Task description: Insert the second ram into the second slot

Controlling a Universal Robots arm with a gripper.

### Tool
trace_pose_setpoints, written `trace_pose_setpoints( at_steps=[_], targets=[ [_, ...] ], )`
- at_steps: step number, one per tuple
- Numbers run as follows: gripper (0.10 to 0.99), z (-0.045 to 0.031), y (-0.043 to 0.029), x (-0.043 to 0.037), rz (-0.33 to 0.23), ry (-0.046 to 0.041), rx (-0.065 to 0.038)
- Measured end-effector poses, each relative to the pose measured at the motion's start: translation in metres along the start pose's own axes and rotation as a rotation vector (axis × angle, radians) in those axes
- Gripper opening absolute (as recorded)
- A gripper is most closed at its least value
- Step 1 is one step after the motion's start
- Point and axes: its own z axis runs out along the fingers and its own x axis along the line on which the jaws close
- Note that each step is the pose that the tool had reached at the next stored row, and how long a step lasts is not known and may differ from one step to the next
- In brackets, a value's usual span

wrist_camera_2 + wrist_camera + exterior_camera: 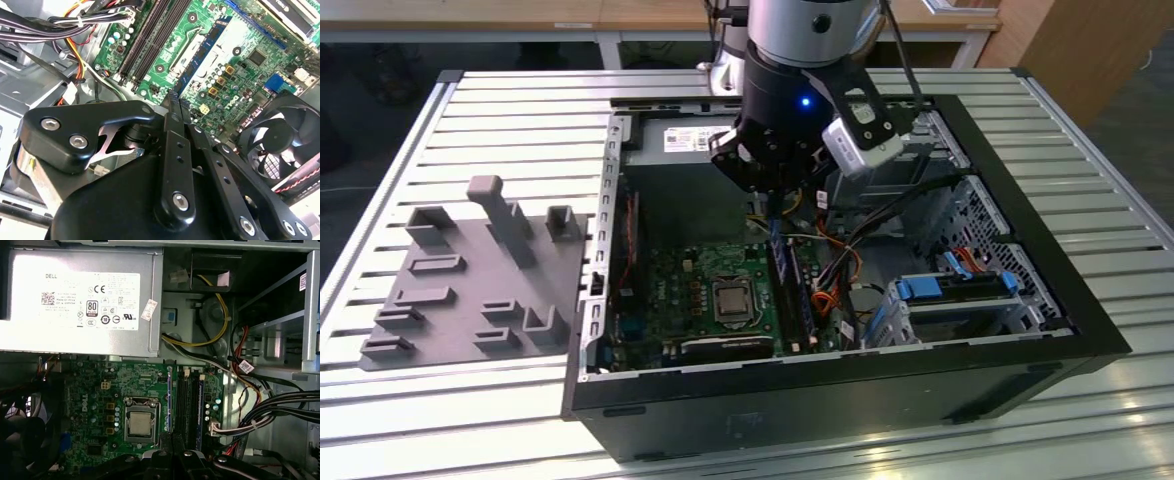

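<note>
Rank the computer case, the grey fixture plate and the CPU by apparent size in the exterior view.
1. Case: largest by far.
2. Fixture plate: clearly smaller.
3. CPU: smallest.
All sit at similar distance, so nearness hardly skews this.

1. In the exterior view, bright even light falls from above on the table (1067,420); its near slats glare pale.
2. The computer case (854,385) is dimmer inside, darkest under the arm (801,40), where a blue lamp (803,101) glows.
3. In the first wrist view the power supply (30,300) glares white, while the fan (25,427) sits in deep shadow.
4. In the second wrist view the circuit board (250,85) is well lit, the gripper (173,100) dark.
</note>
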Motion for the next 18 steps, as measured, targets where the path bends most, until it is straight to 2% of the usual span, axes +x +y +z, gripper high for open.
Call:
trace_pose_setpoints(
  at_steps=[10, 18],
  targets=[
    [0.114, 0.0165, 0.0001, -0.0010, 0.004, 0.0000, 0.000],
    [0.114, 0.0232, 0.0001, -0.0012, 0.005, 0.0000, 0.000]
  ],
)
